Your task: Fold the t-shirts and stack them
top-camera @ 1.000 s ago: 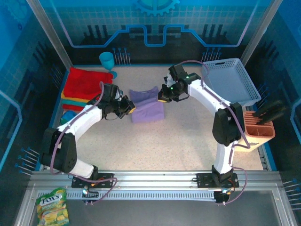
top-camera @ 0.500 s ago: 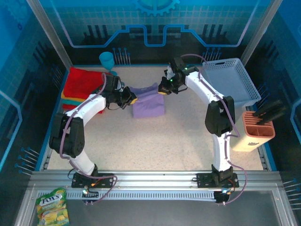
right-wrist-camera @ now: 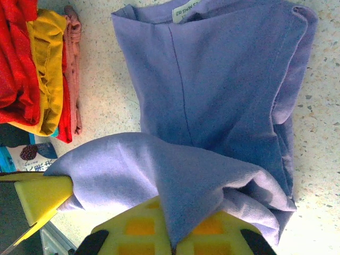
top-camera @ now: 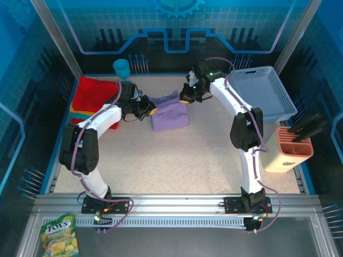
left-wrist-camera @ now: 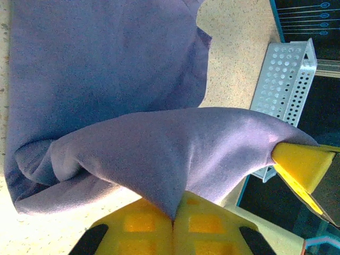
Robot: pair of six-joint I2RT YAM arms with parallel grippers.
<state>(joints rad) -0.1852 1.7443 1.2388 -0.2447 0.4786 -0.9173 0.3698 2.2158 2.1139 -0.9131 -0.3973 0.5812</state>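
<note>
Edges of the lavender t-shirt point(top-camera: 170, 115) are clamped between the closed fingers of the left pincer point(top-camera: 150, 111) and the right pincer point(top-camera: 184, 99). One flap is lifted off the part-folded body, which lies at the far middle of the desk point(top-camera: 161, 160), likely so that it can be laid over as another fold. Red, yellow-orange and teal tees are piled as a stack of folded t-shirts point(top-camera: 91, 99) at far left. No shirt is seen in the pale blue lattice basket point(top-camera: 260, 91). Dark tools point(top-camera: 305, 127) are stood in the orange caddy point(top-camera: 292, 155).
</note>
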